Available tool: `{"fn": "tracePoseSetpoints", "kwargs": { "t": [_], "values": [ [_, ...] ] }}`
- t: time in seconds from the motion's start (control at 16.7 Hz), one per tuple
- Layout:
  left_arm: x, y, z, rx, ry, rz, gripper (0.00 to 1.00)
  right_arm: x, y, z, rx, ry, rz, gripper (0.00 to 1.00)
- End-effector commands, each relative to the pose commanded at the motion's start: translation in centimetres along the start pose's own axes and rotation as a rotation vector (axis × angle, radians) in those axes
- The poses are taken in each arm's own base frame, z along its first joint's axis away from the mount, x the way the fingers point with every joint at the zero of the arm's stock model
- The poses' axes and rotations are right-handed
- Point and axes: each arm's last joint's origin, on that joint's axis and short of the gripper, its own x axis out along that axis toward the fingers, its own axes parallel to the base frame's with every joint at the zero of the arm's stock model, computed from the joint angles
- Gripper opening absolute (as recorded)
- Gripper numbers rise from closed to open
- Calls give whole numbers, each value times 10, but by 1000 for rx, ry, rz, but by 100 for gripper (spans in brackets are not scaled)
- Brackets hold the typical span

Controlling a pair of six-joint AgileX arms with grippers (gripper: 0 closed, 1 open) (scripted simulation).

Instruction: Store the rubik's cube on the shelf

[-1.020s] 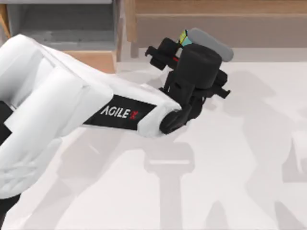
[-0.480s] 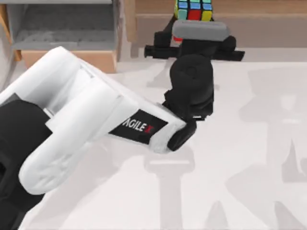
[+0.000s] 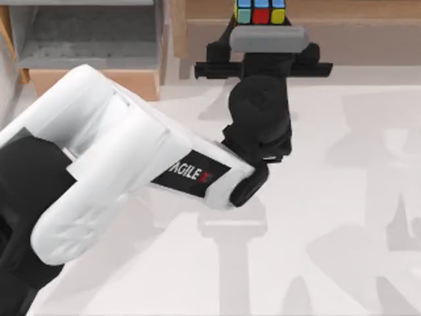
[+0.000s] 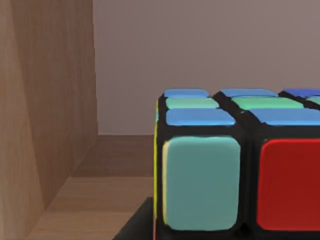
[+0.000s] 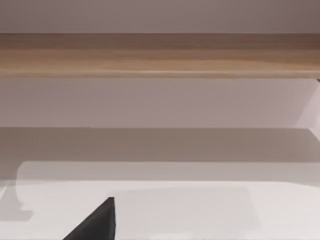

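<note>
The rubik's cube (image 3: pixel 261 12) is at the back of the table over the shelf (image 3: pixel 368 13), its blue and green stickers facing up. My left gripper (image 3: pixel 262 27) reaches in from the front, shut on the cube, with its fingers hidden under the grey wrist block. The left wrist view has the cube (image 4: pixel 235 175) close up above the shelf's wooden floor (image 4: pixel 95 200), beside a wooden side wall (image 4: pixel 45 110). Whether the cube rests on the wood I cannot tell. A black part of my right gripper (image 5: pixel 95 222) shows over the white table, facing the shelf's edge (image 5: pixel 160 55).
A grey-lined wooden box compartment (image 3: pixel 85 39) stands at the back left, next to the shelf. The shelf's tan front board (image 3: pixel 368 41) runs along the back right. My left arm's white links (image 3: pixel 112 164) cover the table's left half.
My left arm has swung the cube up from the table's back edge onto the shelf area, then pushed it slightly farther back in the last half second.
</note>
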Motion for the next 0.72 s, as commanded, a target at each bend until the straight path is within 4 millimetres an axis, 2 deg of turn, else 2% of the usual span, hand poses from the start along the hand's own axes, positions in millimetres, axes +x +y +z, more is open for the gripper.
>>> {"fn": "tracePoseSetpoints", "kwargs": {
  "t": [0.12,0.42,0.6,0.72],
  "values": [
    [1,-3,3,-8,-12,-5,0,0,0,0,0,0,0,100],
    [10,-25,29,-50,-102,-77,0,0,0,0,0,0,0,100],
    [25,-32,39,-48,-135,-98,0,0,0,0,0,0,0,100],
    [43,-29,38,-41,-130,-90,0,0,0,0,0,0,0,100]
  ]
}}
